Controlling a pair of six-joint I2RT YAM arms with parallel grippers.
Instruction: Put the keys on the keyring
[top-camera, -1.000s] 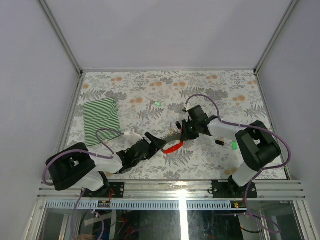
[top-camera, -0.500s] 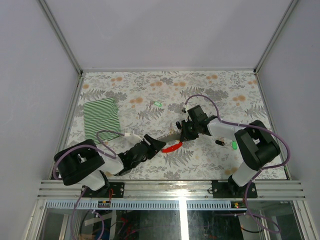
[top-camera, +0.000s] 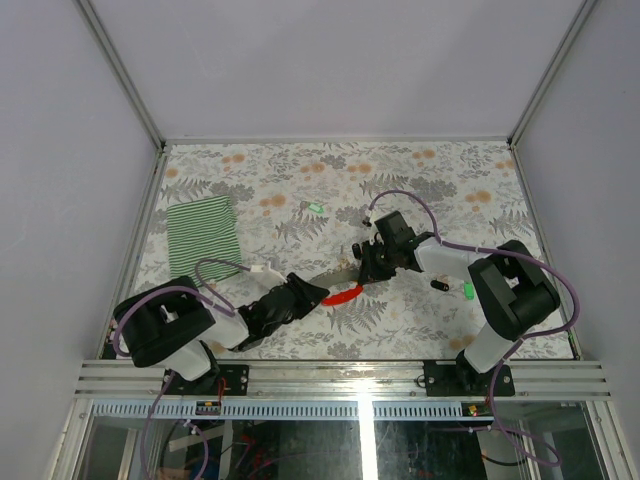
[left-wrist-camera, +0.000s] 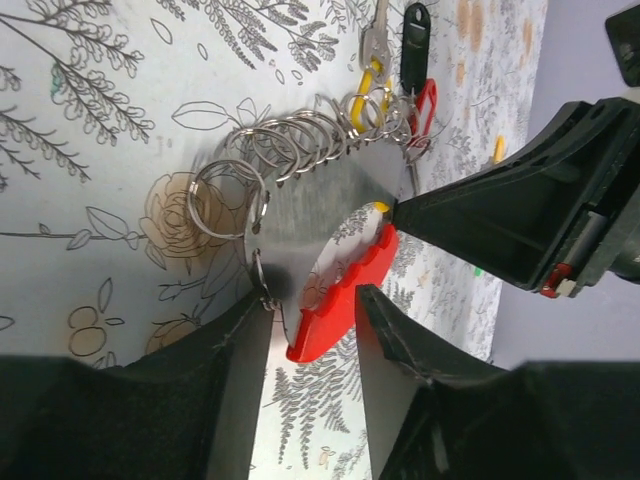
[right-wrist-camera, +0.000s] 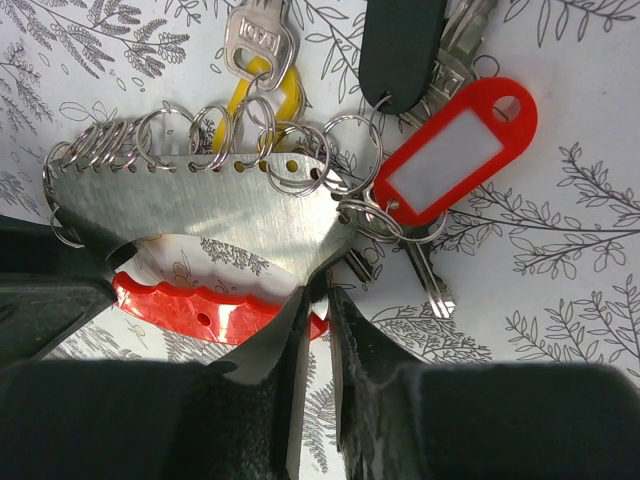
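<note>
The keyring (right-wrist-camera: 230, 205) is a grey metal plate with a row of wire rings and a red wavy handle (top-camera: 343, 294). My right gripper (right-wrist-camera: 315, 300) is shut on the plate's pointed tip and holds it at mid-table (top-camera: 368, 272). A yellow-headed key (right-wrist-camera: 258, 50), a black fob (right-wrist-camera: 400, 40) and a red tag (right-wrist-camera: 455, 150) with plain keys hang from the rings. My left gripper (left-wrist-camera: 312, 300) is open, with a finger on each side of the end of the red handle (left-wrist-camera: 340, 300). One finger (left-wrist-camera: 250, 340) touches the plate's corner. Loose green keys (top-camera: 315, 208) (top-camera: 468, 291) lie on the table.
A green striped cloth (top-camera: 203, 240) lies at the left of the floral table cover. A small black piece (top-camera: 438, 285) rests beside the right arm's forearm. Metal frame posts and grey walls bound the table on three sides.
My left gripper has stayed in place, its fingers flanking the red handle's end, and its jaws have narrowed. The right gripper keeps its hold; the keyring has barely shifted.
</note>
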